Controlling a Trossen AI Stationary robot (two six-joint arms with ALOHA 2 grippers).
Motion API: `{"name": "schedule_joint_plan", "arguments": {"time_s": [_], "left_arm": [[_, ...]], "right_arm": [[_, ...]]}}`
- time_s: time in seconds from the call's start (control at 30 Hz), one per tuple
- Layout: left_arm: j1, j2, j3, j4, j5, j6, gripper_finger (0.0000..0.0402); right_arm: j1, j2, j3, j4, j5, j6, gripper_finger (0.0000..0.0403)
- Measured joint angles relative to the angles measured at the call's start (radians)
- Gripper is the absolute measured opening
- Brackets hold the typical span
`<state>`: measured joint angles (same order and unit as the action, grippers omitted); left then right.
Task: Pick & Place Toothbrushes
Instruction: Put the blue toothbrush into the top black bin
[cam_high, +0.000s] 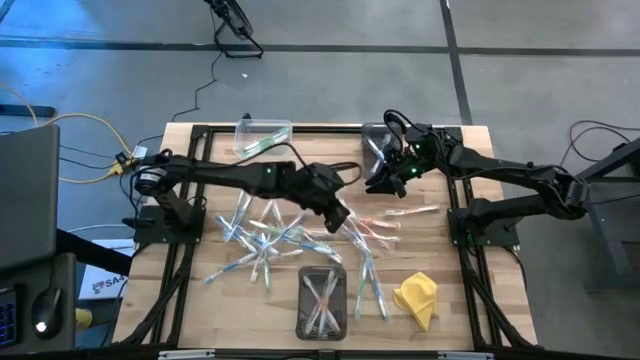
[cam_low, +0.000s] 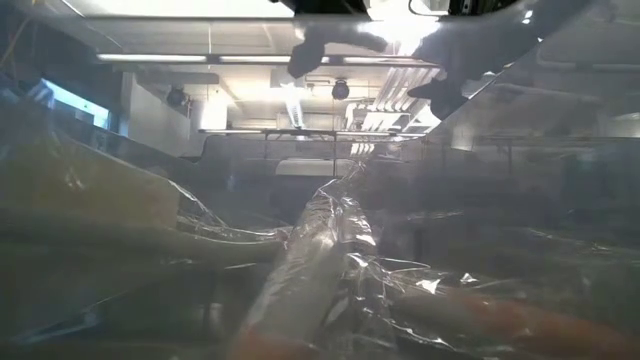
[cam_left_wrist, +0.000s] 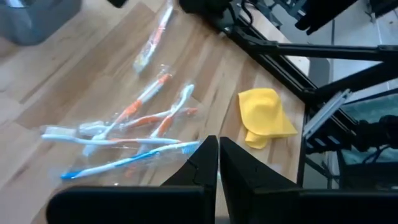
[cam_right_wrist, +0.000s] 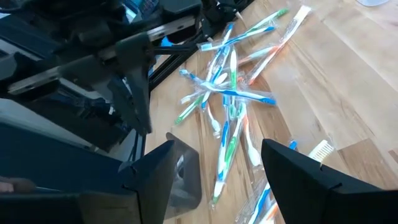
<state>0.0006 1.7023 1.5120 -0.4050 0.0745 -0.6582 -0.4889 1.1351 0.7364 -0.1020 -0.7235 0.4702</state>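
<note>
Over the middle of the wooden table (cam_high: 190, 290), among the scattered thin white plastic toothbrushes (cam_high: 262, 240), the left gripper (cam_left_wrist: 218, 155) has its dark fingers pinched nearly together, perhaps on a wrapper edge. Near a clear plastic bin (cam_high: 376, 141), the right gripper (cam_right_wrist: 217, 158) hovers partly open, holding nothing.

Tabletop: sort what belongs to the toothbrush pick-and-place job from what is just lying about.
Belongs to the job:
- toothbrushes scattered on the table
- front bin with brushes in it
- left gripper, shut over the pile
- right gripper, open
- clear container at the back edge

Just lying about:
- yellow cloth
</note>
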Motion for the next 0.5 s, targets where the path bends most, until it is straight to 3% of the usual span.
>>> {"name": "schedule_joint_plan", "arguments": {"time_s": [0.27,0.5], "left_arm": [[0.036,0.000,0.000,-0.003,-0.002,0.016,0.0012],[0.023,-0.013,-0.001,0.010,-0.114,0.210,0.0012]], "right_arm": [[0.000,0.000,0.000,0.000,0.036,0.030,0.0231],[0.000,0.000,0.000,0.000,0.045,0.032,0.0231]]}}
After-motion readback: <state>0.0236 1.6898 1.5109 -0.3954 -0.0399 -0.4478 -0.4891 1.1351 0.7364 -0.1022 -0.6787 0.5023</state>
